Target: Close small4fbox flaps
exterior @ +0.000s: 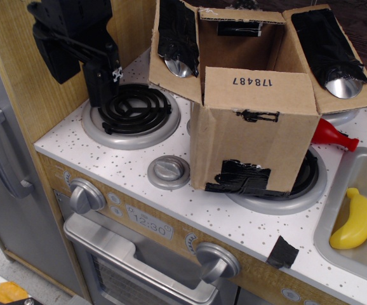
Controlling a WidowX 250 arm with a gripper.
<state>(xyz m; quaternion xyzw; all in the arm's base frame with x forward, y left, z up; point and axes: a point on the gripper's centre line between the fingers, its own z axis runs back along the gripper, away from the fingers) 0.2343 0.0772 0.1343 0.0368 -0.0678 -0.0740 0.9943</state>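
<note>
The small4fbox (253,143) is a brown cardboard box with black tape patches on its front, standing on the right burner of a toy stove. The front flap (256,89), printed 178487, lies folded in over the opening. The left flap (176,44) stands up, with black tape and a silver disc. The right flap (333,54) splays outward with the same tape and disc. The back flap (242,18) stands up. My black gripper (75,70) hangs at the upper left over the left burner, clear of the box, open and empty.
The left coil burner (133,111) sits under the gripper. A silver knob (168,170) is on the speckled countertop (107,159). A red bottle (333,135) lies behind the box's right side. A sink (348,178) at right holds a yellow banana (355,222). A wooden wall stands at left.
</note>
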